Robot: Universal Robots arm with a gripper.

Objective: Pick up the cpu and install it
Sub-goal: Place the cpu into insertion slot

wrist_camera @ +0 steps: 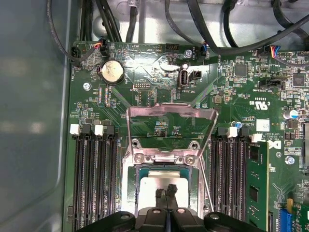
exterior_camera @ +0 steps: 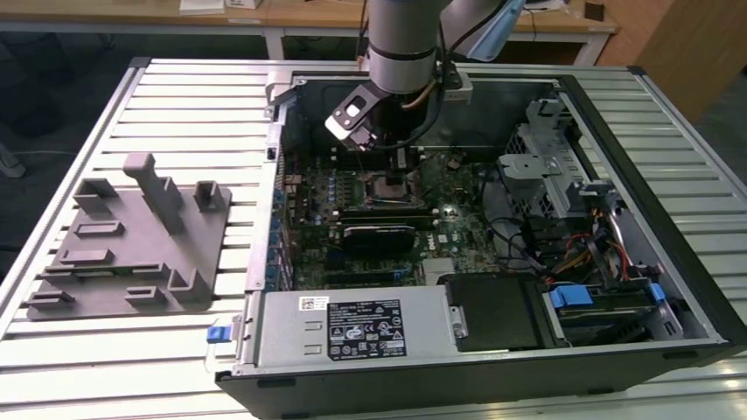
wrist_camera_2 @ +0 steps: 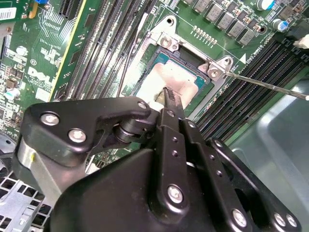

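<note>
Closed gripper (wrist_camera: pixel 166 191) hovers just above the cpu (wrist_camera: pixel 148 191).

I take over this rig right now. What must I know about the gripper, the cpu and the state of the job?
Gripper: fingers shut with nothing between them. The tips are at the top of the cpu and seem to touch it, inside the open computer case.
Cpu: lies flat in the motherboard socket.
Done: the cpu is seated in the socket.
Left: the metal load plate stands open and the lever is unlatched, so the cpu is not clamped.
</note>
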